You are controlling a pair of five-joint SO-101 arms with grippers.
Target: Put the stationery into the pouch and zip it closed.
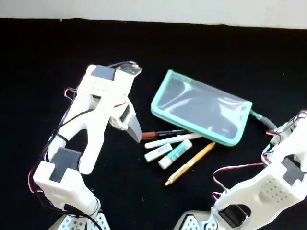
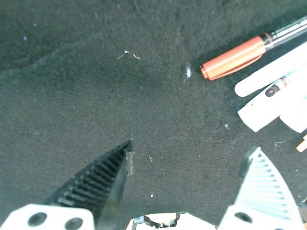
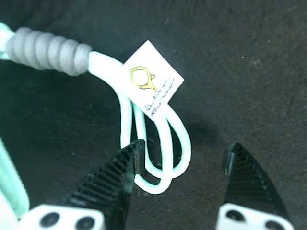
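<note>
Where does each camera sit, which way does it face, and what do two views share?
High view: fixed above the black table, looking down on the pouch, left arm and right arm.
Left wrist view: on the left arm, facing the table; the open left gripper frames it.
Right wrist view: on the right arm, facing the zip pull cord by the open right gripper.
Shared: orange-capped pen, high and left wrist views.

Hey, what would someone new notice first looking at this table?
A mint-edged clear pouch lies mid-table on black cloth, with a yellow pen and an orange-capped pen close beside it. The left gripper hangs open over bare cloth next to them. The right gripper is open over the pouch's white cord loop.
</note>
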